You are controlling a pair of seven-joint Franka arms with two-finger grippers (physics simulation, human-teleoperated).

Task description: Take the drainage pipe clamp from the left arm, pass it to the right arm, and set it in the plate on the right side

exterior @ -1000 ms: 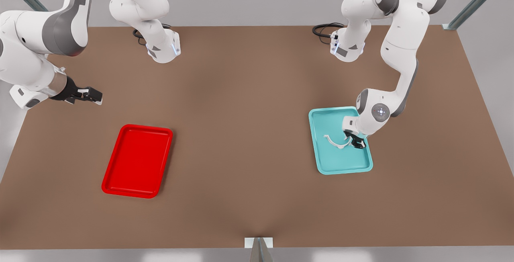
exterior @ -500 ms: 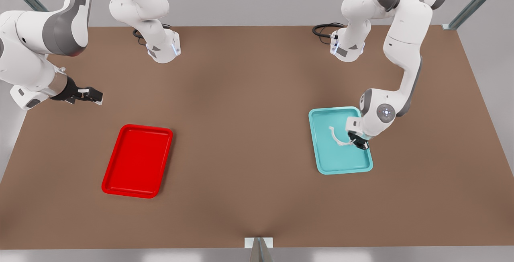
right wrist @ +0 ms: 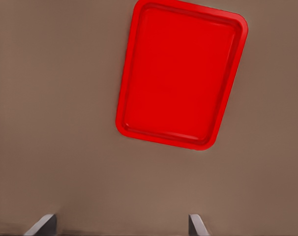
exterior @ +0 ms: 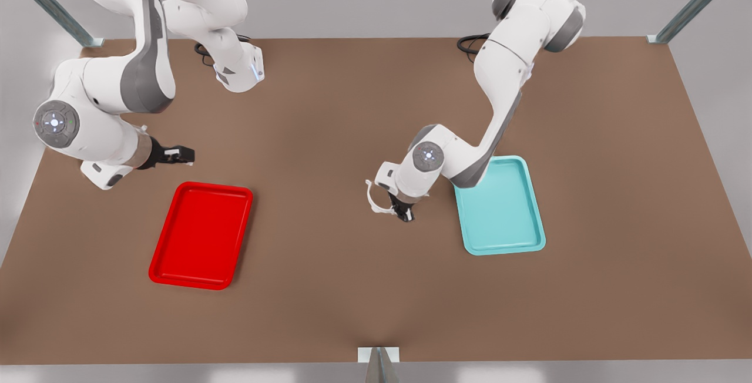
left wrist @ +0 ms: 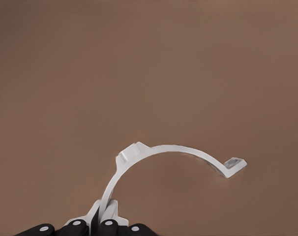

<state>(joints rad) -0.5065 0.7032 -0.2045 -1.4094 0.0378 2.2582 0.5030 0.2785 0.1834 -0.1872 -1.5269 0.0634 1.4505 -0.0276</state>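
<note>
The drainage pipe clamp (exterior: 371,198) is a thin white half-ring, held by one end in my left gripper (exterior: 404,214). It hangs above bare table, between the two trays and just off the teal tray's near-left side in the front view. The left wrist view shows the clamp (left wrist: 163,150) arching away from the left gripper (left wrist: 104,216), whose fingers are shut on its tip. My right gripper (exterior: 187,157) hovers open behind the red plate (exterior: 200,236) at the front view's left. The plate (right wrist: 181,73) lies ahead of the right gripper (right wrist: 122,223) in the right wrist view.
A teal tray (exterior: 499,212) lies on the brown table at the front view's right, with nothing in it. Both arm bases and black cables stand along the far edge. Metal frame posts rise at the far corners.
The left gripper has lifted the clamp out of the teal tray and carried it toward the front view's left, over bare table. The right arm has swung a little toward the middle.
</note>
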